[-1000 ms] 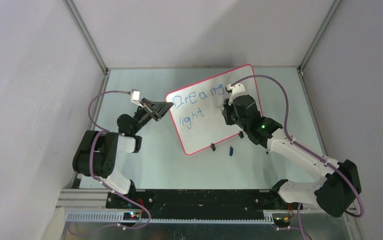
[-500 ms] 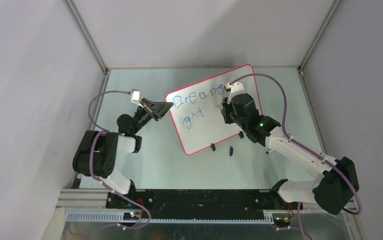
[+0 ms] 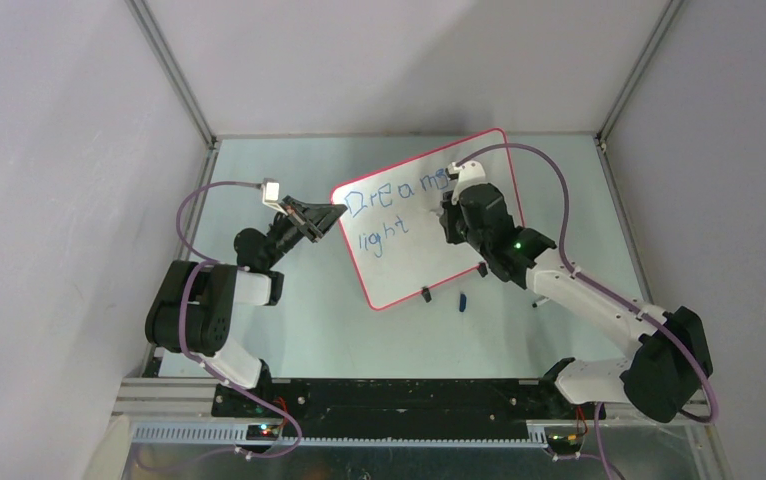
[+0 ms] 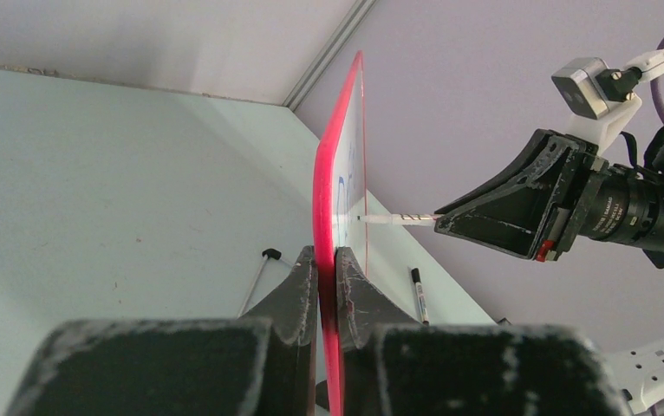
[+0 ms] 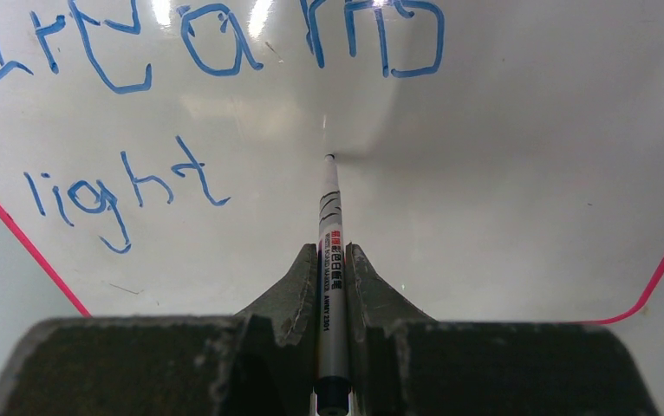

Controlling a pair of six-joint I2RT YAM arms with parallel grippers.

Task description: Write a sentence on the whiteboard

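Blue marker strokes already cover the upper part of the whiteboard (image 3: 399,270): the sentence (image 3: 399,190) so far reads "Dreams" on top and "light" below it, with bare white to the right of "light". The board stands on the bench towards the back, propped on its black clip feet (image 3: 425,294) and turned at an angle to my arms.

My left claw (image 4: 327,260) is clamped on the board's red rim, one finger on each face, steadying its left edge. My right claw (image 5: 332,251) is closed tight on the marker (image 5: 330,217), which points straight at the board just right of "light". The tip meets its own reflection there, so I judge it is touching or a hair off; I cannot tell which.

My worries from here:
- Pressing too hard. The board is held at one edge only, and the marker bears on it well away from that grip, so a firm push could swing or flex the board away and thin the line.
- The rim sliding through the left claw's fingers, which would skew the new word against the ones above.
- The marker creeping back through the right claw's fingers under pressure, leaving broken strokes.
- Drifting upward into the "s" of "Dreams", which sits close above the tip.
- A small blue piece (image 3: 462,300) lies on the bench beside the near foot; a low sweep of the right arm could knock it.
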